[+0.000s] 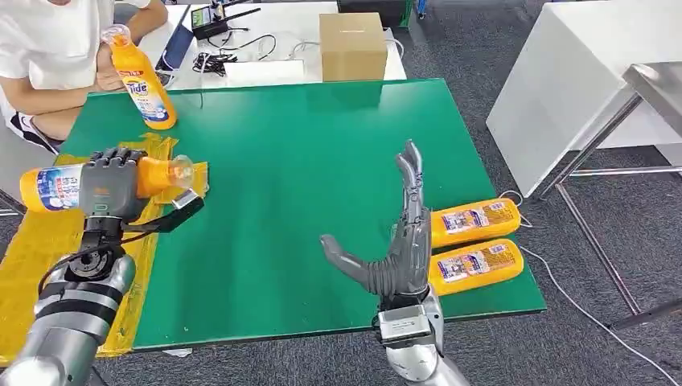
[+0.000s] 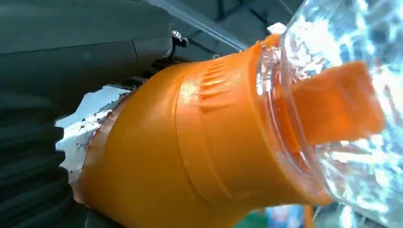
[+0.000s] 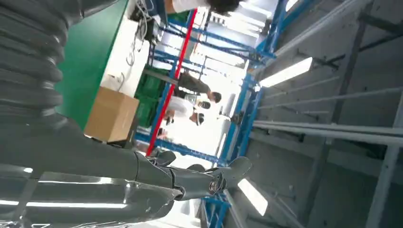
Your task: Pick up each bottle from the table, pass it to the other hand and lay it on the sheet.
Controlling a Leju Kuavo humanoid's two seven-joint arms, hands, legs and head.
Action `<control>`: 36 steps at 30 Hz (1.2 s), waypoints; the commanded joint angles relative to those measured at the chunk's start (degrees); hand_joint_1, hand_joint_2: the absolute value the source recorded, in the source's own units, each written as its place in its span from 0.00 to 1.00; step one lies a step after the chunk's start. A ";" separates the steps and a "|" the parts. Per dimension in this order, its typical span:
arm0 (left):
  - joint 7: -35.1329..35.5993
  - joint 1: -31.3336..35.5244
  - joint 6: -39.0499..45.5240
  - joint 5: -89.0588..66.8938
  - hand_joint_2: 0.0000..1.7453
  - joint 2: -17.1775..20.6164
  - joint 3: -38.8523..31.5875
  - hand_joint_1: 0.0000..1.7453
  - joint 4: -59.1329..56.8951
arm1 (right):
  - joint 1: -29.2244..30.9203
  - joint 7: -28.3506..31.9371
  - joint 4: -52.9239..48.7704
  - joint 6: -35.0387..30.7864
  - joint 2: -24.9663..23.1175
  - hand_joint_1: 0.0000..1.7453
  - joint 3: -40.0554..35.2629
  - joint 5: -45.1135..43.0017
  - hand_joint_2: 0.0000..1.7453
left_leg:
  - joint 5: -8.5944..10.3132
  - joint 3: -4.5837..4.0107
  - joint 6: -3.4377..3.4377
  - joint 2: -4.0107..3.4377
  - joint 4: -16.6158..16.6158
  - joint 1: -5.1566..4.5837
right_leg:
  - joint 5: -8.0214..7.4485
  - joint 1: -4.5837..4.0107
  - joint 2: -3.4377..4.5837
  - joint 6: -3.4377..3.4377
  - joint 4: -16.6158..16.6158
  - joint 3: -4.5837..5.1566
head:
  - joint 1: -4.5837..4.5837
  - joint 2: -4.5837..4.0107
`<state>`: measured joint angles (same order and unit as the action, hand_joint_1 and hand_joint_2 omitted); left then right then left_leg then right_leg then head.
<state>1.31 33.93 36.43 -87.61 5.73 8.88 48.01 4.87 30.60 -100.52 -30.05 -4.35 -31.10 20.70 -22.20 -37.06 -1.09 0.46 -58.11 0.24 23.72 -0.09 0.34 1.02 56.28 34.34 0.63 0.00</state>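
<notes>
Head view: the left hand (image 1: 112, 183) is gripping an orange bottle (image 1: 60, 185), fingers clamped around it, over the yellow sheet (image 1: 32, 257) at the green table's (image 1: 289, 201) left edge. The right hand (image 1: 398, 257) is hovering, fingers apart, beside two bottles (image 1: 474, 241) lying near the right edge. A person (image 1: 48, 56) is sitting behind another bottle (image 1: 143, 80) standing at the far left corner.

Left wrist view: the held bottle's orange neck (image 2: 190, 152) and clear cap (image 2: 351, 109) are looming close.

Right wrist view: the right hand's fingers (image 3: 190, 183) are stretching straight.

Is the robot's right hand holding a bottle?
No, the right hand is open with its fingers spread, and the two bottles beside it lie on the table.
</notes>
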 commanded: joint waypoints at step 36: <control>-10.96 6.76 -17.06 26.97 1.00 -2.10 -12.37 0.00 -29.92 | 2.49 -2.86 7.90 3.40 1.87 0.00 0.48 2.19 1.00 | -0.10 0.30 0.05 -0.09 0.05 0.01 | 0.07 -0.03 0.02 0.02 -0.05 -0.31 | 0.00 0.00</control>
<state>-9.99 39.23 20.06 -61.07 4.52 -0.83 22.99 5.22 27.98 -96.41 -27.08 -3.61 -30.60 22.99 -22.21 -37.03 -1.08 0.43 -58.11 0.25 23.73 -0.12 0.34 1.01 56.28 34.28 0.63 0.00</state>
